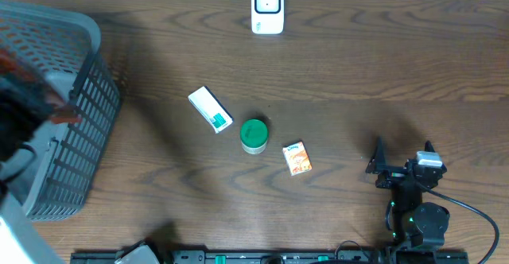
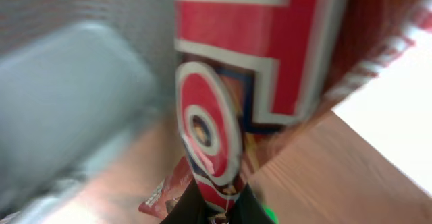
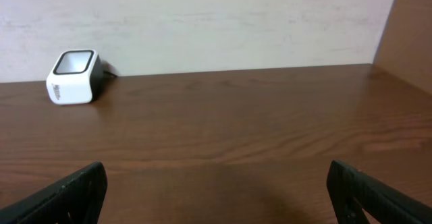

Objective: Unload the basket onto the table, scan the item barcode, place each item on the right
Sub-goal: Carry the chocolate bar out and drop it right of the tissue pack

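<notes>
Holding a red and white bag point(image 2: 270, 42) in the left gripper point(image 2: 210, 210), jaws pinched tight on its edge, up by the grey basket point(image 1: 87, 129) on the left. Resting the right gripper point(image 1: 404, 149) low by the front right, jaws wide with nothing between. Spotting the white scanner point(image 1: 267, 8) at the far edge, well apart from the bag, with a white box point(image 1: 210, 109), green tub point(image 1: 254, 135) and orange box point(image 1: 297, 158) mid-table.

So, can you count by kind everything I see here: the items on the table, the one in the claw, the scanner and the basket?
Boxes: 2, the white-and-green box, the orange box
Tubs: 1, the green round tub
Packets: 1, the red packet, pinched in the left claw
Scanners: 1, the white scanner
Baskets: 1, the grey basket
Total: 6
</notes>
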You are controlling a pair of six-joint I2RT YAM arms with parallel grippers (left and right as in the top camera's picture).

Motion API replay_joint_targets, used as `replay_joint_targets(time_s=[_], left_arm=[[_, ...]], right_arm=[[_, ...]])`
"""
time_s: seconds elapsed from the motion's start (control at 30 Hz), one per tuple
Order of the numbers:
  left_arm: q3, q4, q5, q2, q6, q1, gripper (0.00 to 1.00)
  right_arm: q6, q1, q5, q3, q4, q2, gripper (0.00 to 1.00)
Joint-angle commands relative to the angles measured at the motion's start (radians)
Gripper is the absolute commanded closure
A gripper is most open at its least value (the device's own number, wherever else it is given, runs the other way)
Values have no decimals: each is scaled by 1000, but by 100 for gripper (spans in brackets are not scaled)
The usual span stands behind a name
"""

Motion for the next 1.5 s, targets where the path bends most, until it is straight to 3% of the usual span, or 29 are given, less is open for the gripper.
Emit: replay_joint_targets(time_s=[0.0, 0.2, 0.37, 0.6, 0.7, 0.9, 1.2, 1.3, 1.47], left_arm=[[-21, 0, 135, -37, 11, -233, 93], [-140, 30, 137, -34, 10, -537, 93], [-392, 213, 239, -30, 10, -731, 93], [-721, 556, 585, -29, 11, -827, 93], [-806, 637, 666, -29, 11, -854, 93], [-898, 795, 669, -29, 32, -925, 93], [-1119, 1279, 658, 34, 37, -1114, 92], [-1126, 1307, 662, 138, -23, -1126, 93], [-1126, 1479, 811, 307, -149, -1127, 93]], right_arm=[[-8, 8, 10, -1, -3, -5, 1], [-8, 8, 10, -1, -3, -5, 1], [-8, 8, 10, -1, -3, -5, 1], [-8, 8, 9, -1, -3, -5, 1], [-8, 8, 10, -1, -3, -5, 1], [-8, 8, 9, -1, -3, -5, 1], [-8, 8, 10, -1, -3, -5, 1], [-8, 8, 10, -1, -3, -5, 1], [-8, 8, 10, -1, -3, -5, 1]])
